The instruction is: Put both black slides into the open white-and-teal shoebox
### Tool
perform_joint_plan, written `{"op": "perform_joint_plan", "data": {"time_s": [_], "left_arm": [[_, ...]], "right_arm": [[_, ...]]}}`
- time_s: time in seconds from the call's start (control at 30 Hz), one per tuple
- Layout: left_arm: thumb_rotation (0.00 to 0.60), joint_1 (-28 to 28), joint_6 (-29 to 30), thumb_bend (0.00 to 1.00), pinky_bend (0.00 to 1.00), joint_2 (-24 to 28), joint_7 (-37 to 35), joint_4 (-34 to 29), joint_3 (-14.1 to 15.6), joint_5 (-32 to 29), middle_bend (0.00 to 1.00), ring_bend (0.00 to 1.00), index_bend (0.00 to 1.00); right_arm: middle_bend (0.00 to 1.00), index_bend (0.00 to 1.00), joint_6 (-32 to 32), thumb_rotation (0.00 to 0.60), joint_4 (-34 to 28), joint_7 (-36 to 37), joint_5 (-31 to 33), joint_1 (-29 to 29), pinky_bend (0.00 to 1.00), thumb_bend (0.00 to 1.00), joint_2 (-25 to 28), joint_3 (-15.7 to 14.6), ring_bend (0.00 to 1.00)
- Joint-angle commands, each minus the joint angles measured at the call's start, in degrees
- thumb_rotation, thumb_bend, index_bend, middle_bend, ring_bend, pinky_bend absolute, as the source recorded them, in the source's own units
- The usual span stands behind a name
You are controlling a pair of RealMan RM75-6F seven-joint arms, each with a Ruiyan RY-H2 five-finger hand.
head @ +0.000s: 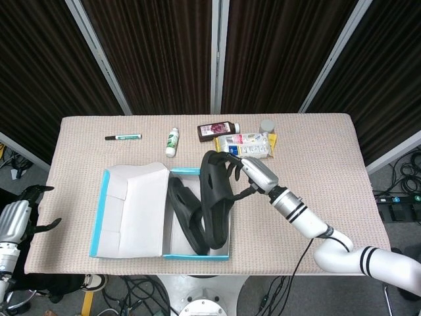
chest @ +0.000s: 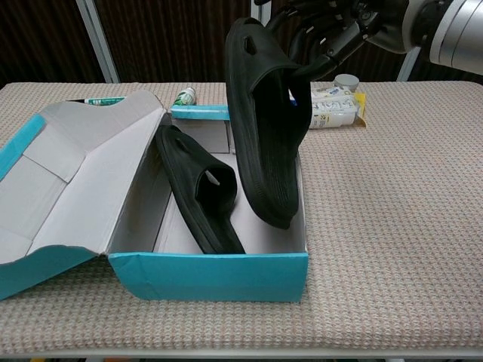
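Observation:
The open white-and-teal shoebox (head: 224, 183) (chest: 219, 277) sits at the front middle of the table, lid folded out to the left. One black slide (head: 186, 217) (chest: 198, 188) leans inside against its left wall. My right hand (head: 248, 172) (chest: 326, 30) grips the second black slide (head: 214, 204) (chest: 262, 128) by its upper end. That slide hangs heel down and tilted over the box's right half, its heel near the right wall. My left hand (head: 14, 220) hovers off the table's left edge with its fingers apart, holding nothing.
Along the back of the table lie a green marker (head: 123, 137), a small white bottle (head: 172, 141), a dark bottle (head: 218, 130), a white-and-yellow packet (head: 248, 143) (chest: 333, 106) and a small grey jar (head: 266, 125). The box lid (head: 133, 210) covers the front left.

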Motion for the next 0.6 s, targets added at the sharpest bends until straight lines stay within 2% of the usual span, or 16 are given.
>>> {"op": "perform_joint_plan", "data": {"time_s": [0.03,0.6], "left_arm": [[0.600,0.03,0.00,0.17,0.22,-0.03,-0.02,0.08,0.02,0.01,0.22,0.13,0.24],[0.600,0.36,1.22,0.17,0.22,-0.42,0.14,1.24,-0.26,0.34,0.22,0.13,0.24]], "right_arm": [[0.56,0.18,0.22,0.600,2.44,3.25,-2.02,0.22,0.56,0.03,-1.65,-1.20,0.45],[0.56,0.18,-0.99,0.600,9.92,10.94,-5.03,2.32,0.57,0.03,-5.61,-3.90,0.45]]}}
